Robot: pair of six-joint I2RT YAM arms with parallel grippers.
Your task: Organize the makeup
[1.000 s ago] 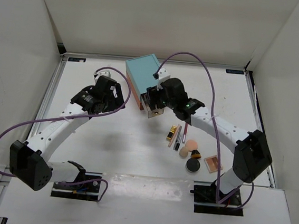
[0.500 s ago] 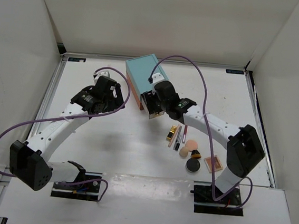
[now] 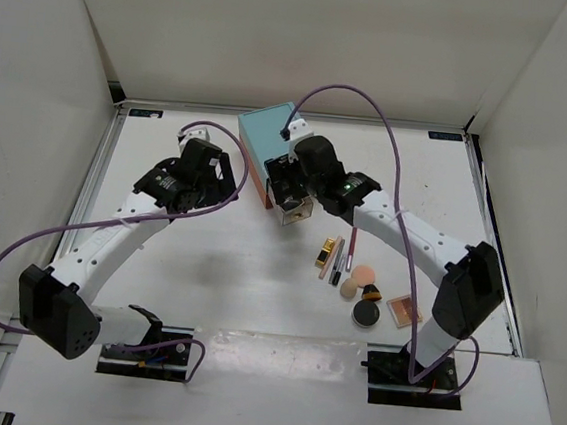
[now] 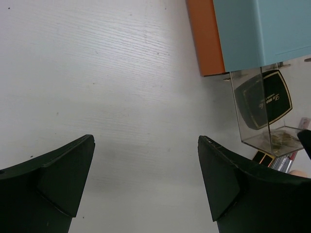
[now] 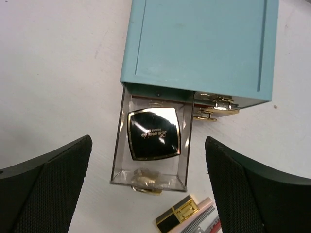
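Right claw (image 5: pixel 148 145), newly spread like the left claw (image 4: pixel 146 141), hovers over clear drawer (image 5: pixel 118 160) holding black compact (image 5: pixel 153 133).

Right tool (image 5: pixel 148 141) now wider open.

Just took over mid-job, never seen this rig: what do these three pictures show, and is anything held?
Two robot arms stand on a table. One picture looks down from above; the others come from a camera on each wrist. The left end effector and right end effector are open, holding nothing. The right one hovers over a teal drawer box whose clear drawer is pulled out with a square black compact inside. A gold lipstick tube, peach sponges, round black compact and palette lie on the table.
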